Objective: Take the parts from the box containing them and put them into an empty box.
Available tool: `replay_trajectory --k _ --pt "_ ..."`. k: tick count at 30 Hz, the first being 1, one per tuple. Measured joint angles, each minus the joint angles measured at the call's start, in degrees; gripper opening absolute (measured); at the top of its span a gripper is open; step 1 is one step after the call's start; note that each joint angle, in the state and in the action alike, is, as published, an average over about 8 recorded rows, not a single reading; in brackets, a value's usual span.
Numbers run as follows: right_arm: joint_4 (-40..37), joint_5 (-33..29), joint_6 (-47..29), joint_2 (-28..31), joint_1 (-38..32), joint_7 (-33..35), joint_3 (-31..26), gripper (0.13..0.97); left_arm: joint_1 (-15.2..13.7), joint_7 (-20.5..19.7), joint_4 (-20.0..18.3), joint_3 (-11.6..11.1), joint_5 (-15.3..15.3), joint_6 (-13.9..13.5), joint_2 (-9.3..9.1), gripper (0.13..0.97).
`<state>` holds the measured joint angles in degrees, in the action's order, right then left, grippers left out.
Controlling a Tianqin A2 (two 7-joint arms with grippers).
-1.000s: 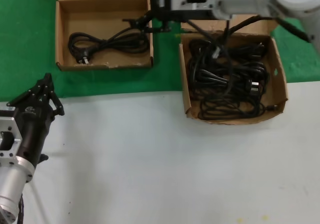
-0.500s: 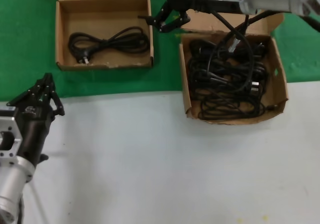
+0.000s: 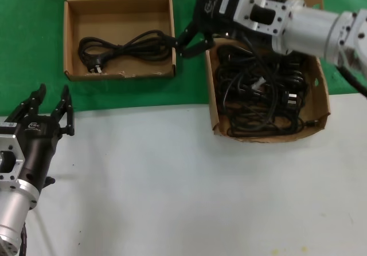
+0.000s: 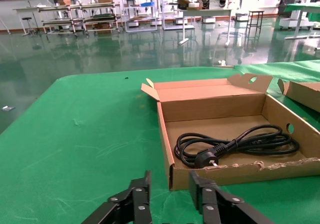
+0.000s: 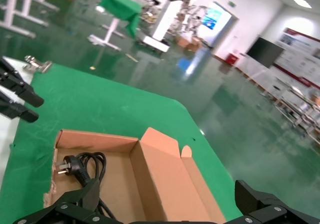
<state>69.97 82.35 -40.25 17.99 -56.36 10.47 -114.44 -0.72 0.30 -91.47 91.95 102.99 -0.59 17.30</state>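
The low box with the frayed front rim (image 3: 120, 74) sits at the back left on the green mat and holds one coiled black power cord (image 3: 123, 47). The box with the tall lid (image 3: 321, 90) at the right holds several tangled black power cords (image 3: 258, 95). My right gripper (image 3: 180, 46) is open and empty, above the gap between the two boxes. In its wrist view (image 5: 170, 204) the jaws stand wide apart over the low box's lid flap (image 5: 165, 179), next to the cord (image 5: 82, 164). My left gripper (image 3: 54, 93) is open and empty at the mat's front edge, in front of the low box (image 4: 240, 174).
The boxes stand on a green mat (image 3: 34, 50); a white tabletop (image 3: 172, 181) lies in front. The right arm (image 3: 309, 24) reaches across the back of the full box. A corner of that box shows in the left wrist view (image 4: 302, 91).
My left gripper's fingers have spread open. My right gripper has moved from the low box's back right corner down over the gap between the boxes, with its arm now over the full box.
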Motion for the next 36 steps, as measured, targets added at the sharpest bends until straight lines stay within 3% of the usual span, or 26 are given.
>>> replay_trajectory --k 9,13,21,30,36 --pt "3.13 3.00 5.80 -0.11 8.12 -1.51 3.29 0.962 0.11 -0.04 -0.03 -0.04 0.02 0.08 -0.02 0.430" --pt "4.52 4.32 8.38 -0.17 11.77 -2.17 4.75 0.964 0.15 -0.06 -0.04 -0.06 0.03 0.12 -0.02 0.430" --pt "7.33 7.01 13.59 -0.27 19.02 -3.54 7.69 0.966 0.25 -0.10 -0.07 -0.09 0.05 0.20 -0.04 0.644" --pt "10.49 10.04 19.45 -0.39 27.23 -5.06 11.00 0.966 0.35 -0.14 -0.10 -0.13 0.07 0.28 -0.05 0.817" --pt "12.57 12.04 23.31 -0.47 32.68 -6.06 13.20 0.966 0.42 -0.17 -0.12 -0.16 0.08 0.34 -0.06 0.883"
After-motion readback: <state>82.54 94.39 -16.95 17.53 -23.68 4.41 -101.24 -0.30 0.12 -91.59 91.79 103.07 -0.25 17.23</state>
